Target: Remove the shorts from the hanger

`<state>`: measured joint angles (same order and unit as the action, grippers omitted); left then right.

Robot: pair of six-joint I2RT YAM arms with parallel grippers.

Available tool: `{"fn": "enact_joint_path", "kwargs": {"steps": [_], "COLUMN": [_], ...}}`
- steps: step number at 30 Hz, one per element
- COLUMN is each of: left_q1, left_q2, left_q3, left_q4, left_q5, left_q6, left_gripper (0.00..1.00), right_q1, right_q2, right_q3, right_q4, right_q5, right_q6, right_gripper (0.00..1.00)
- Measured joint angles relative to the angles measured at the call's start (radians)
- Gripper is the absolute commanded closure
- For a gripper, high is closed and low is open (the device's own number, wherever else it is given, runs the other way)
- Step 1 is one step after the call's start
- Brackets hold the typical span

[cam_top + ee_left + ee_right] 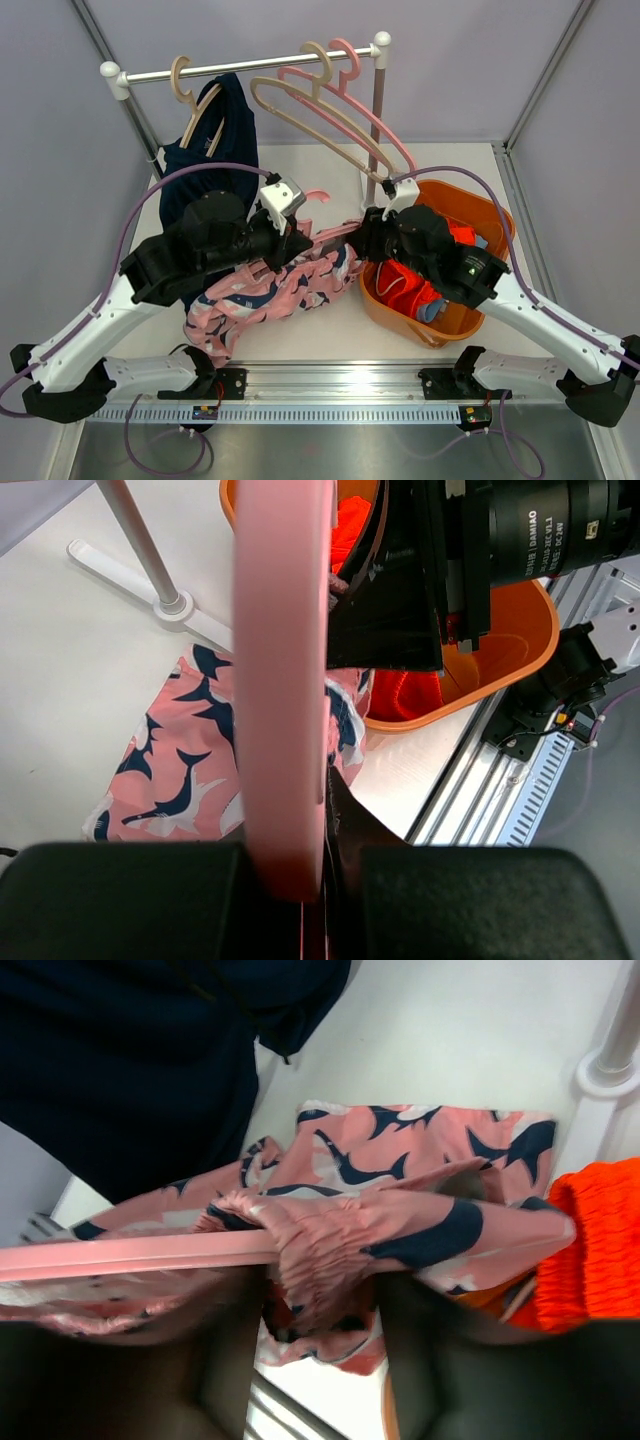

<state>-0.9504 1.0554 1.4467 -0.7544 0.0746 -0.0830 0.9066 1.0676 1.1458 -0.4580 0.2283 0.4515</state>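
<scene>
At the back left of the table, the navy shorts hang from the rail. The pink patterned shorts hang beside the orange basket, which holds the orange shorts and light blue shorts. The right gripper has its jaws pinching the pink waistband. The left gripper has its jaws clamped on the pink hanger.

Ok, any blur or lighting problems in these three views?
Top external: evenly lit, sharp, soft shadows only. Left wrist: the pink plastic hanger fills the near field and blurs; the pink navy-patterned fabric shorts behind are sharp. Right wrist: dark jaws in front are murky, soft.
</scene>
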Motion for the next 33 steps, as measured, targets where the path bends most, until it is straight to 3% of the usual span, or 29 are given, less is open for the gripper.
{"fn": "enact_joint_path", "kwargs": {"steps": [3, 5, 16, 33], "left_q1": [-0.001, -0.002, -0.006, -0.008], "left_q2": [-0.007, -0.009, -0.045, -0.186], "left_q3": [0.000, 0.000, -0.002, -0.062], "left_q4": [-0.003, -0.003, -0.008, -0.020], "left_q5": [-0.008, -0.014, -0.009, 0.058], "left_q6": [0.000, 0.000, 0.005, 0.046], "left_gripper": [1.00, 1.00, 1.00, 1.00], "right_q1": [0.000, 0.000, -0.009, -0.136], "right_q2": [-0.002, -0.006, -0.031, 0.029], "right_q3": [0.004, 0.010, 0.097, 0.126], "right_q4": [-0.003, -0.006, -0.142, -0.155], "right_q5": [0.018, 0.031, 0.206, 0.177], "right_q6": [0.010, 0.011, -0.008, -0.021], "right_gripper": [0.96, 1.00, 1.00, 1.00]}}
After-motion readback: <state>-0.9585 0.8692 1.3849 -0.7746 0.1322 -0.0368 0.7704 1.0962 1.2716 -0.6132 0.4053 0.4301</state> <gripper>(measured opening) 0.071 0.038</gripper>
